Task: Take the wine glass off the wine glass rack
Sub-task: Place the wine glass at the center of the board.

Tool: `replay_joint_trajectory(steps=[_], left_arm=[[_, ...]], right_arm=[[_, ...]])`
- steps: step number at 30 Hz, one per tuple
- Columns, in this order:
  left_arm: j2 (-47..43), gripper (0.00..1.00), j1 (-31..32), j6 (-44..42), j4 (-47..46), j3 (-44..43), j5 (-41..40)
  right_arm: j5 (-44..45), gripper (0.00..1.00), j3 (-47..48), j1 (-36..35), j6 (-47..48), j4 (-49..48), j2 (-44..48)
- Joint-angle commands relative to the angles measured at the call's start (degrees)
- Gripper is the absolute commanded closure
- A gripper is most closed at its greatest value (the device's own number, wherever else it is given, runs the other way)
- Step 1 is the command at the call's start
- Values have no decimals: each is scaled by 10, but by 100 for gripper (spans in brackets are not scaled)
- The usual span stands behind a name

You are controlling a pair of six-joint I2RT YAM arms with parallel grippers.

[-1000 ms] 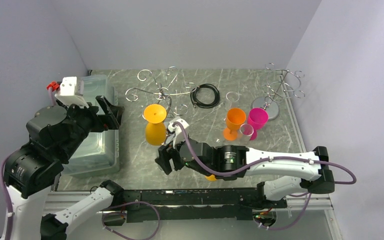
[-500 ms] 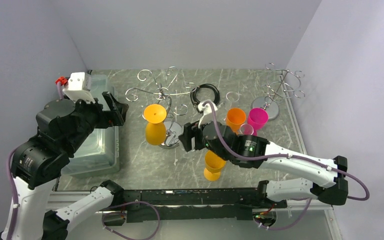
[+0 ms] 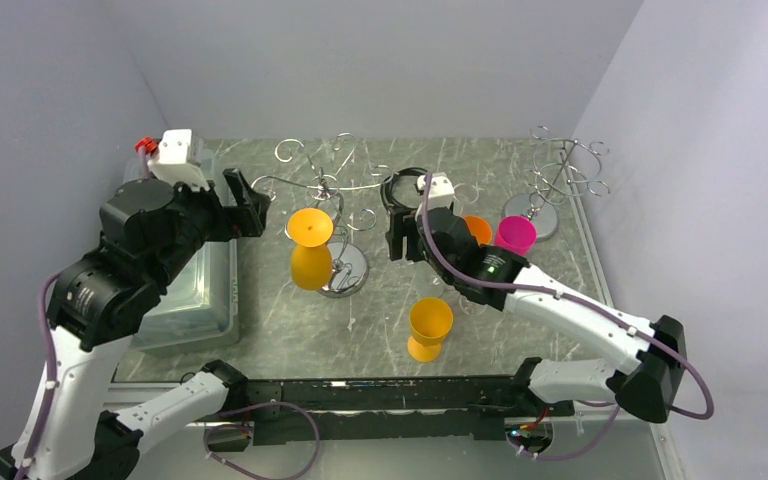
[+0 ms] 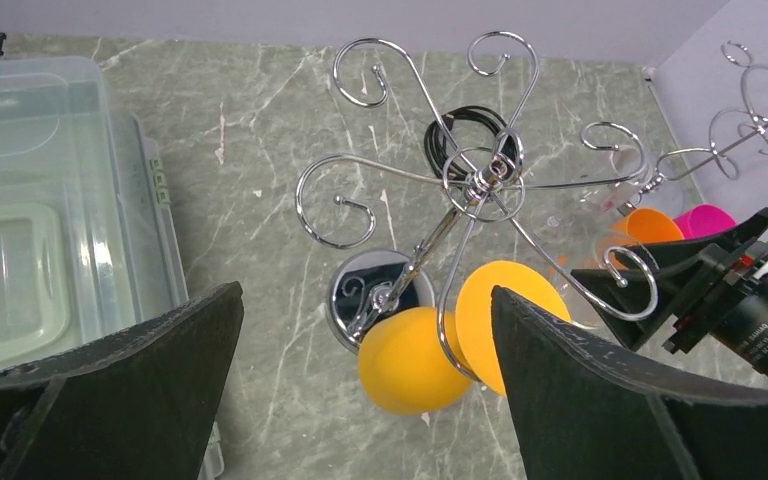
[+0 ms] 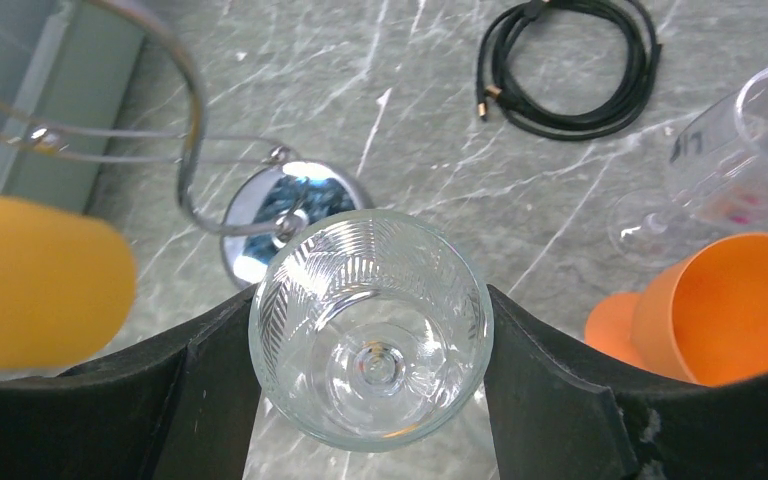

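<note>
The wine glass rack (image 3: 348,270) stands mid-table on its mirror disc base, its hub (image 4: 480,185) spreading curled arms. A yellow wine glass (image 3: 310,262) hangs upside down from one arm; its bowl (image 4: 410,360) shows beside the base. My right gripper (image 3: 397,242) is just right of the rack, shut on a clear patterned wine glass (image 5: 370,325) by the bowl, mouth toward the camera. No rack wire touches that glass. My left gripper (image 3: 245,210) hovers left of the rack, open wide and empty (image 4: 365,330).
A yellow glass (image 3: 430,328) stands near the front edge. Orange (image 3: 478,228) and pink (image 3: 515,235) cups and a clear stemmed glass (image 5: 760,130) stand to the right. A smaller chrome rack (image 3: 560,180) is back right, a black cable (image 3: 410,190) behind, a clear bin (image 3: 195,285) left.
My right arm swung from the table's front up and to the right of the rack, carrying the clear glass and uncovering the standing yellow glass. My left arm shifted back toward the rack.
</note>
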State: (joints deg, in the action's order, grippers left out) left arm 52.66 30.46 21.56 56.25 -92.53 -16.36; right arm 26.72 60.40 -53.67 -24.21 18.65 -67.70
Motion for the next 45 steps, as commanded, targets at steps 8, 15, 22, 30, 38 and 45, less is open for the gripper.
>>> replay_joint_trajectory(steps=[8,15,22,30,38,45], left_arm=[[46,1,2,-41,-59,-12,-9],[65,1,2,-48,-70,-24,-15],[74,1,2,-52,-79,-30,-16],[72,1,2,-48,-85,-23,-15],[71,1,2,-45,-84,-21,-15],[71,1,2,-45,-84,-20,-14]], right_arm=[[14,66,-52,46,57,-196,-48],[8,66,-96,61,53,-269,-74],[8,66,-133,69,54,-317,-93],[0,66,-175,74,45,-365,-107],[-1,66,-188,74,43,-387,-135],[-1,62,-193,74,38,-389,-141]])
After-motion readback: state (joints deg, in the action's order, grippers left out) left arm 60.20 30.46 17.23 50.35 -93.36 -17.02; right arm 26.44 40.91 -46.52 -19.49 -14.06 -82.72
